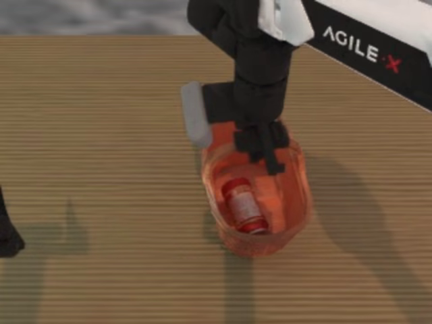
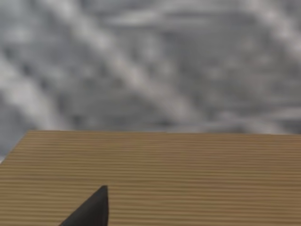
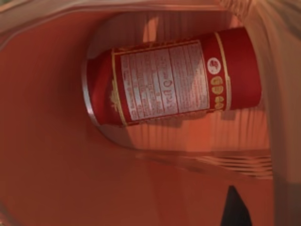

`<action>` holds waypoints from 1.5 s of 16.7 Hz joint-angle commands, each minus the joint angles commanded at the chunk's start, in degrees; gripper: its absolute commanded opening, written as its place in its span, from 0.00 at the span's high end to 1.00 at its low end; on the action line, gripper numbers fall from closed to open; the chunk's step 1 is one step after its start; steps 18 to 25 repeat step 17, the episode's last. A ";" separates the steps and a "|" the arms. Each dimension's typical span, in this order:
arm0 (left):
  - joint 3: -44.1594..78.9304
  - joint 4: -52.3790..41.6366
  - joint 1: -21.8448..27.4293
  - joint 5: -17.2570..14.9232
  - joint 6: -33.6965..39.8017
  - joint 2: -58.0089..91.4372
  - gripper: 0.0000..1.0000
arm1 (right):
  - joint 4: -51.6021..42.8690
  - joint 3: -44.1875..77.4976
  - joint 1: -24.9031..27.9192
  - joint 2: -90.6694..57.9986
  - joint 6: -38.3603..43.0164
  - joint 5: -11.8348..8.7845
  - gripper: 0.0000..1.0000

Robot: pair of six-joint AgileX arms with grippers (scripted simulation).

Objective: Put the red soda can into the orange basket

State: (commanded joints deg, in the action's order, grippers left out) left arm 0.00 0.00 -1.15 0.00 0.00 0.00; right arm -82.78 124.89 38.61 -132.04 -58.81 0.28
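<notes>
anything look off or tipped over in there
Only the red soda can: it lies on its side on the floor of the orange basket instead of standing. Nothing looks spilled or damaged. The right gripper hovers above it.

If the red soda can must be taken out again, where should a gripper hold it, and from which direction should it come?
Probably across the middle of its round body, coming from above. The red soda can lies on its side on the floor of the orange basket, whose walls close off the sides. The right gripper hangs over the basket's far end.
</notes>
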 joint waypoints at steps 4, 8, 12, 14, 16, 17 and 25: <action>0.00 0.00 0.00 0.00 0.00 0.00 0.00 | 0.00 0.00 0.00 0.00 0.00 0.00 1.00; 0.00 0.00 0.00 0.00 0.00 0.00 0.00 | 0.00 0.05 -0.09 -0.04 0.02 0.02 1.00; 0.00 0.00 0.00 0.00 0.00 0.00 0.00 | -4.32 4.23 -0.66 0.02 -0.82 0.01 1.00; 0.00 0.00 0.00 0.00 0.00 0.00 0.00 | -8.50 7.97 -1.14 0.30 -1.55 0.01 1.00; 0.00 0.00 0.00 0.00 0.00 0.00 0.00 | -10.86 10.28 -1.52 0.56 -2.02 0.01 1.00; 0.00 0.00 0.00 0.00 0.00 0.00 0.00 | -11.12 10.53 -1.59 0.61 -2.06 0.01 1.00; 0.00 0.00 0.00 0.00 0.00 0.00 0.00 | -11.12 10.53 -1.59 0.61 -2.06 0.01 1.00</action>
